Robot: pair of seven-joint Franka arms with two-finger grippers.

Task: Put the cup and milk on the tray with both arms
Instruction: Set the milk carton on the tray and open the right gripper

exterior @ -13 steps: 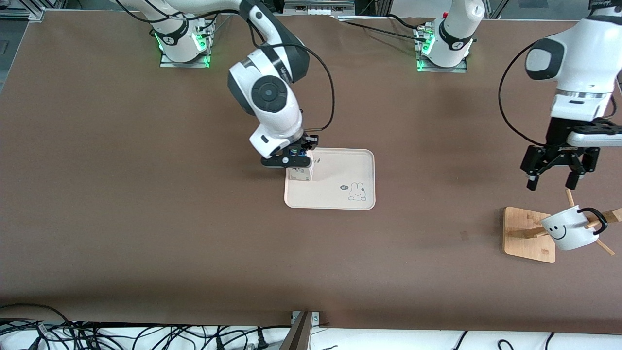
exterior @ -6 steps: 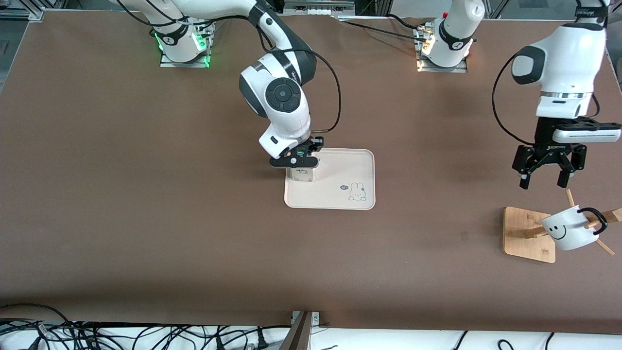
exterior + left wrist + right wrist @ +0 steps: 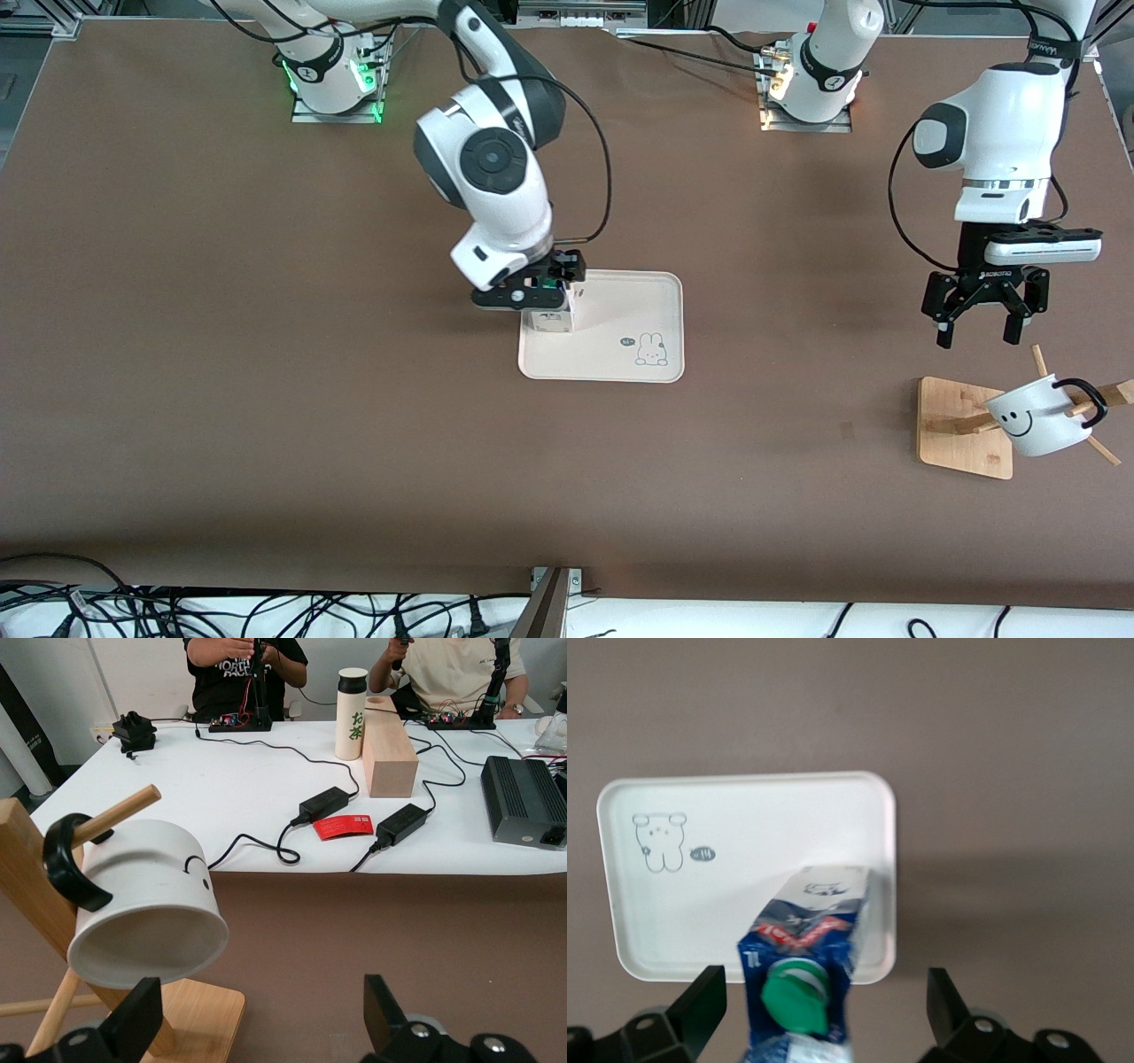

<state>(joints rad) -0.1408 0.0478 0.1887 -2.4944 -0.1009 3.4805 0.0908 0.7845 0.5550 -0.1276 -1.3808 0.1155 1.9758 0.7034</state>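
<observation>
The milk [image 3: 551, 315] stands upright on the tray [image 3: 620, 354], at the tray's corner toward the right arm's end and farther from the front camera. My right gripper [image 3: 530, 298] is open just over the carton, a finger on each side and apart from it. In the right wrist view the milk's green cap [image 3: 796, 995] sits between the open fingers [image 3: 700, 1001] above the tray [image 3: 744, 833]. The cup [image 3: 1032, 421] hangs tilted on a wooden rack peg. My left gripper [image 3: 974, 335] is open and empty above the table beside the rack; the cup [image 3: 142, 904] is at the left of its wrist view.
The rack's square wooden base [image 3: 961, 443] and slanted pegs [image 3: 1103, 394] stand at the left arm's end of the table. The tray's bunny drawing [image 3: 651, 350] marks its bare half. Cables lie along the table's near edge [image 3: 266, 611].
My left arm has come down a little near the rack, gripper still open. My right arm's wrist has shifted slightly over the milk.
</observation>
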